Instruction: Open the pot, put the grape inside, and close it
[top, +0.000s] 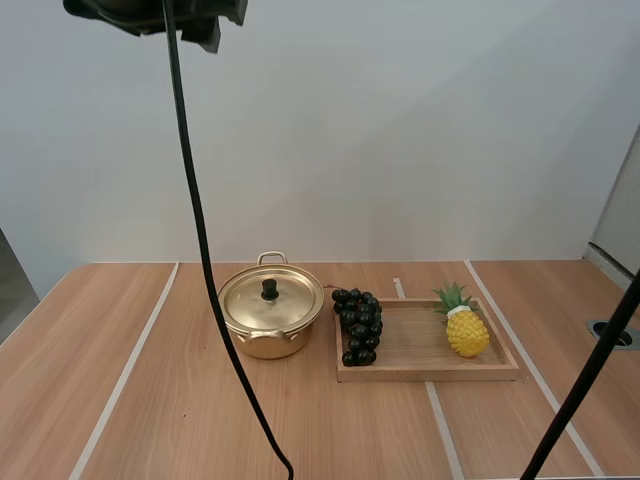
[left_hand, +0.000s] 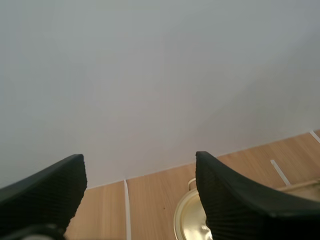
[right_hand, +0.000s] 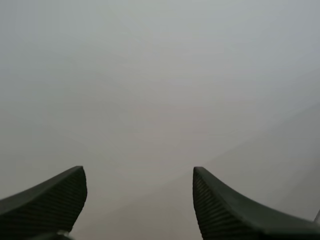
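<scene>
Pot (top: 268, 346) sits ahead of and below the left claw (left_hand: 139, 165), its lid (top: 275, 305) on. That claw gapes wide with nothing between its fingers. The right claw (right_hand: 139, 172) is spread just as wide and is empty too. The grapes (top: 359, 325) lie on the tray (top: 430, 372) just beside the pot, in neither claw. I'd say nothing is done yet: opening, loading and closing all remain. I can read no writing anywhere.

The pot (top: 270, 322) is shiny gold-coloured metal, its lid knob (top: 269, 290) matt black. The grapes (top: 359, 325) look smooth and glossy. The tray (top: 420, 347) is pale wood, the desk (top: 150, 400) matt wood grain. My left claw (left_hand: 139, 167) and right claw (right_hand: 137, 174) have ribbed matt-black fingers.
</scene>
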